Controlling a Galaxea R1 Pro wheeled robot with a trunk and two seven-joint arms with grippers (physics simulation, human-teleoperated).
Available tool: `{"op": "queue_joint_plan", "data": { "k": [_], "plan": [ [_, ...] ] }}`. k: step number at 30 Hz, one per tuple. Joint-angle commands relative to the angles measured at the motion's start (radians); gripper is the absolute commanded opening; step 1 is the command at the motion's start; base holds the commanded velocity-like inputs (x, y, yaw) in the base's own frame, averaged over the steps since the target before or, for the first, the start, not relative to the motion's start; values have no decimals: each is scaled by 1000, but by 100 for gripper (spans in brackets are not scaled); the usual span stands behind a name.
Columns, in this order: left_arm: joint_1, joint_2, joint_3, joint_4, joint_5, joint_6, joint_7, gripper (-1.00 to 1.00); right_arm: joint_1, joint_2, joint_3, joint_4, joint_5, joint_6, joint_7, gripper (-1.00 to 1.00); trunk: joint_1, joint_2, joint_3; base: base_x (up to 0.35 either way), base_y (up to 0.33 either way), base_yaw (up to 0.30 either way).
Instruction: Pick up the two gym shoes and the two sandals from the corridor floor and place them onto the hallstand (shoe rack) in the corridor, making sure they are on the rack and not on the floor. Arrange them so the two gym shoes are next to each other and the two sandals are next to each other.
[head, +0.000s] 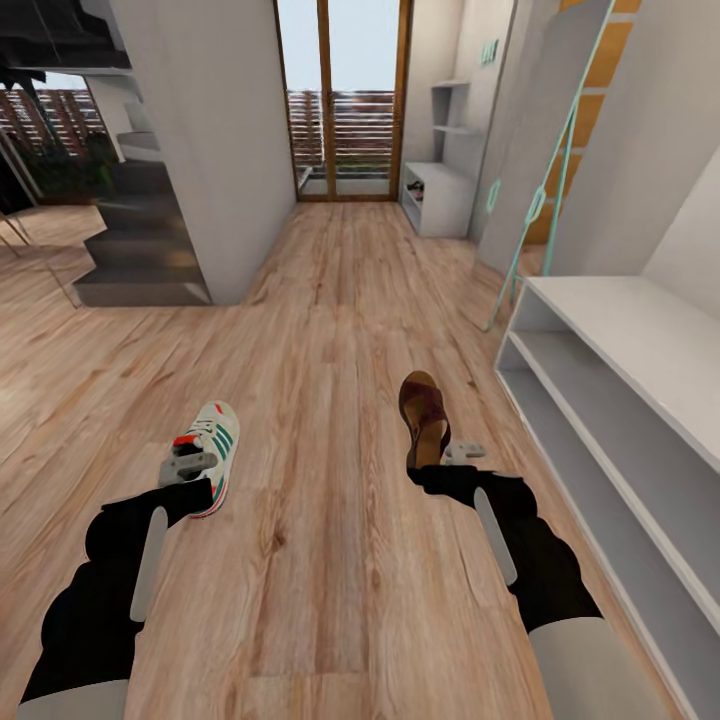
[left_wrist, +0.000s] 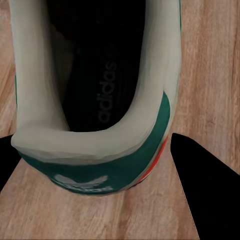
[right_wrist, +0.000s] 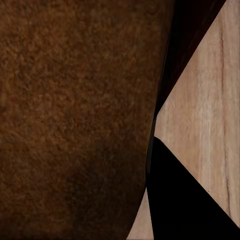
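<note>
- The left hand (head: 190, 466) sits at the heel of a gym shoe (head: 211, 450) held off the floor (head: 330, 560); its fingers (left_wrist: 207, 187) flank the heel, closed on it.
- The right hand (head: 455, 455) is at the heel of a sandal (head: 424, 415); I cannot tell whether it grips.
- Both shoes are lengthwise, toes pointing away from the robot.
- The rack (head: 440, 195) stands far ahead on the right by the glass doors; a long shelf unit (head: 640, 420) lies just right of the sandal.
- Bare floor lies between.
</note>
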Motion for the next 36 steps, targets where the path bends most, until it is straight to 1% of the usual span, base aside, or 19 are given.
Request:
{"op": "queue_joint_plan", "data": {
  "k": [1, 8, 30, 36],
  "plan": [
    [0, 0, 0, 0, -1, 0, -1, -100, 0, 0, 0, 2, -4, 0, -4, -100, 0, 0, 0, 336, 13, 0],
    [0, -2, 0, 1, -1, -1, 0, -100, 0, 0, 0, 21, -4, -1, -4, -100, 0, 0, 0, 337, 3, 0],
    [0, -3, 0, 1, -1, 0, 0, -100, 0, -1, 0, 23, -2, -1, -2, -100, 0, 0, 0, 338, 0, 0],
    [0, -3, 0, 18, -1, 0, 0, -100, 0, -1, 0, 23, -2, -1, -2, -100, 0, 0, 0, 338, 0, 0]
  ]
}}
